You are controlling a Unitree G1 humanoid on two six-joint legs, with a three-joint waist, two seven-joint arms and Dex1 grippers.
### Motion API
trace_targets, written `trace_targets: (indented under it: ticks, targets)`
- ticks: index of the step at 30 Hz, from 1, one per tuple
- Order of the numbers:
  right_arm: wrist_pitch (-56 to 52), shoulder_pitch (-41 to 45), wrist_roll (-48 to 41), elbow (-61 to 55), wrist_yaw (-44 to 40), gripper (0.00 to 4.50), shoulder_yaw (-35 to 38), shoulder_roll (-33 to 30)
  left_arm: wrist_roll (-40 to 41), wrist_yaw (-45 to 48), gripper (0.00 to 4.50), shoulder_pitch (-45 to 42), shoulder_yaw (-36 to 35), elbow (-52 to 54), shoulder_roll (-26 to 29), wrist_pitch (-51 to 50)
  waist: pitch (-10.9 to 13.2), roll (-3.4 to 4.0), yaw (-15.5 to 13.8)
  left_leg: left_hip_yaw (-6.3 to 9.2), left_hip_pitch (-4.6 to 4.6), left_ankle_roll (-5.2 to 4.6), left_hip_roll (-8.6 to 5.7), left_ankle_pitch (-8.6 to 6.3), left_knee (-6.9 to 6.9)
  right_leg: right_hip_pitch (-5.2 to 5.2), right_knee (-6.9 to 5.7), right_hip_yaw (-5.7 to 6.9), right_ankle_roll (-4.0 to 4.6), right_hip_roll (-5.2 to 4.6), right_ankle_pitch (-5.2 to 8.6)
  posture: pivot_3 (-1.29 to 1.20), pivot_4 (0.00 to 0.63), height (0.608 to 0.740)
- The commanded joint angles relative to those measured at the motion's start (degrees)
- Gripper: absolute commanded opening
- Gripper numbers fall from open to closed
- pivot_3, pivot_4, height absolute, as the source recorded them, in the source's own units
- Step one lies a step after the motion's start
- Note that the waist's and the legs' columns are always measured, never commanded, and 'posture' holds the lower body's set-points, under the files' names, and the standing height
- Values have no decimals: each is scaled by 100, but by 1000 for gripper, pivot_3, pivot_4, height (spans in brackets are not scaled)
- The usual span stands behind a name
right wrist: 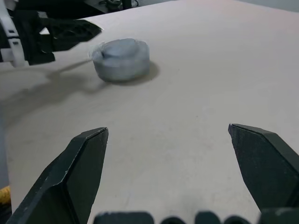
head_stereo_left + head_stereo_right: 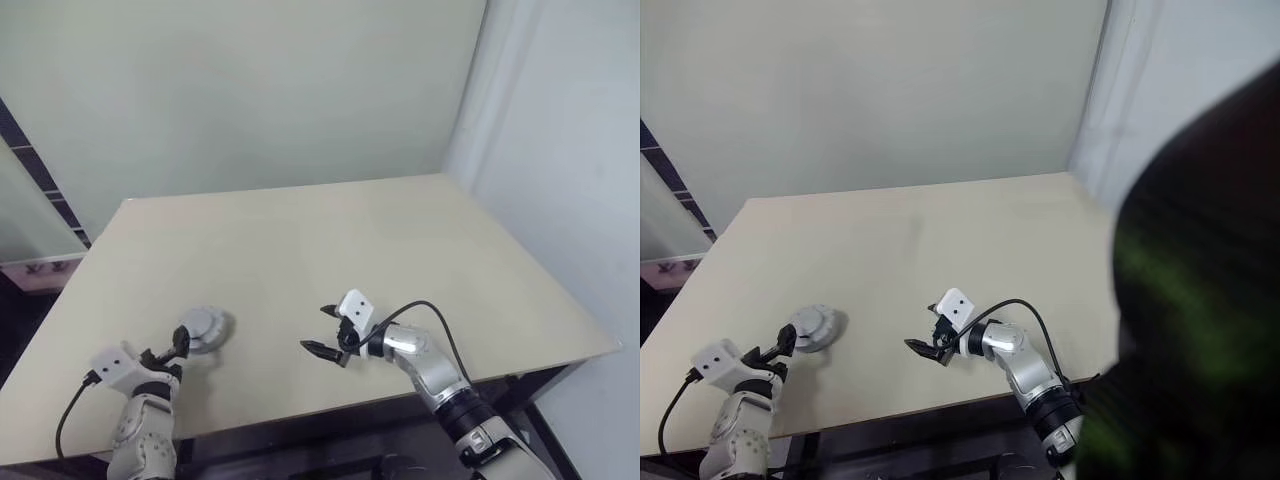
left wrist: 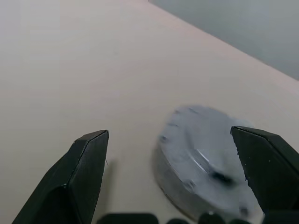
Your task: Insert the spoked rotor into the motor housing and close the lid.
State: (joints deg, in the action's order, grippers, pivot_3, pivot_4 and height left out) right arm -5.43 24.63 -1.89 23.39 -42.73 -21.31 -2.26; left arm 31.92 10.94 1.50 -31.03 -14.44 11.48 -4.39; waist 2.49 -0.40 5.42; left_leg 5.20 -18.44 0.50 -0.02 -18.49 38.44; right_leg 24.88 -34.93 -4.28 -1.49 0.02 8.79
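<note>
Lid (image 2: 205, 327) closed — tools apart

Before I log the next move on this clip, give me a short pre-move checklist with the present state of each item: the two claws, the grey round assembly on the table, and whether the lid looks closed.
1. Left claw released: ok. Its jaws stand wide apart, both to the left of the lid, nothing gripped.
2. Right claw free: ok. Open above bare table, holding nothing.
3. Lid on the motor housing: ok. A grey disc caps the round unit.
4. Lid fully seated and flush: cannot tell; the seam is too soft to read.
5. Spoked rotor inside: cannot tell; the lid covers the interior.
6. Assembly on the table, away from the edge: ok.
</note>
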Motion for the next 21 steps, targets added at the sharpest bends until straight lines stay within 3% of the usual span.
trace_targets:
  ticks: [1,12,21]
  targets:
    - [143,203,31,-129,-4,4500,65,-19,46,256,4474,197,-79,709,116,253,0,0,1,0,0,0,1,0,0,0,0,0,0,0,0,0,0,740]
    - [-1178,-242,-300,-1468,464,4500,957,-694,-216,1627,4474,1526,1322,3250,824,-339,3,7,-8,-7,-3,-1,-5,-1,6,-4,2,-5,6,-5,6,0,0,740]
    - [-1537,-671,-330,-2041,512,4500,1219,-1186,-259,1727,4474,1158,1803,3611,1022,-862,7,14,32,-28,1,-3,11,0,4,-11,-5,-5,10,6,9,0,0,740]
